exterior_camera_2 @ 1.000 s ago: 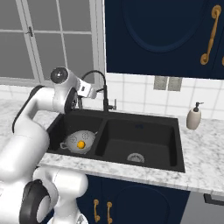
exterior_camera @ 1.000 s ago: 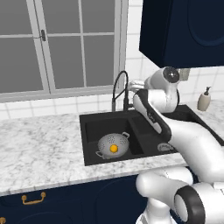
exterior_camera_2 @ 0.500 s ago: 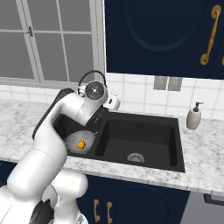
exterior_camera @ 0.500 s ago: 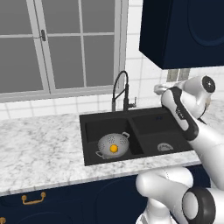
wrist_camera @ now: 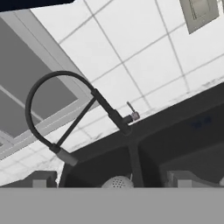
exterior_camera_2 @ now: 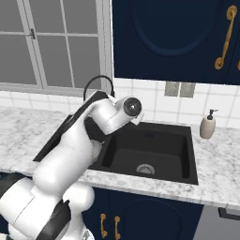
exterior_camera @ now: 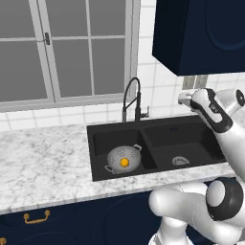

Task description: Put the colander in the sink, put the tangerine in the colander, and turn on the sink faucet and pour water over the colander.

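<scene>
Colander (exterior_camera: 123, 158) sits in the left basin of the sink (exterior_camera: 191, 125) w/ the tangerine (exterior_camera: 124, 162) inside it — fruit resting at the bottom. Faucet (exterior_camera: 133, 99) stands upright behind the divider betw. basins; no water visible. Gripper (wrist_camera: 113, 183) up at the right, above the right basin, aimed at the faucet — jaws spread apart, holding nothing. Soap bottle (exterior_camera_2: 207, 125) on the counter at far right.

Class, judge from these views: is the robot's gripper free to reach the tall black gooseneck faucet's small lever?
Probably yes. The hand view faces the tall black gooseneck faucet, and nothing stands between the gripper and its small lever.
</scene>
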{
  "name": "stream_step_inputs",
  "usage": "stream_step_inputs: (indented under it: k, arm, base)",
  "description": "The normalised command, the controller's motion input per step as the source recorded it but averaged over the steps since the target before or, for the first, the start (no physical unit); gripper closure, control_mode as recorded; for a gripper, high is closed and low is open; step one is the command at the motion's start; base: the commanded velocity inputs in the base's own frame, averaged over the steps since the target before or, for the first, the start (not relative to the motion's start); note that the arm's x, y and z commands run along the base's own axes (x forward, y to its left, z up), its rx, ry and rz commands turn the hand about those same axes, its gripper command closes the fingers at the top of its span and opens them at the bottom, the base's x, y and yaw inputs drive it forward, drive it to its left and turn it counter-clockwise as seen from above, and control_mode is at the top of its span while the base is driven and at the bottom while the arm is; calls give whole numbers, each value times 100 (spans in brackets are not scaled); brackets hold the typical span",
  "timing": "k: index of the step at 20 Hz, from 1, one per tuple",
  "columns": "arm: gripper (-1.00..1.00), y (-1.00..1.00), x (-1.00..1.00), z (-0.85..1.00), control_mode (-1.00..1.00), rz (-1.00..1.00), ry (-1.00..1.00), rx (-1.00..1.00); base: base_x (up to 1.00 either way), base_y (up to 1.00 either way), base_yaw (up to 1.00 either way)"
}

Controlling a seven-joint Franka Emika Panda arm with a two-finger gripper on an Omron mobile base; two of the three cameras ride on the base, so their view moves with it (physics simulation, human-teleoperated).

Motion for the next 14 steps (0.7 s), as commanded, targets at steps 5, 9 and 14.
stream_step_inputs:
  k: [5,9,14]
  arm:
    - [-100,0,57,-39,-100,12,1,16]
    - [-100,0,62,-46,-100,12,0,11]
    - [-100,5,90,-37,-100,10,0,8]
  base:
    - [0,0,0]
    - [0,0,0]
    - [0,0,0]
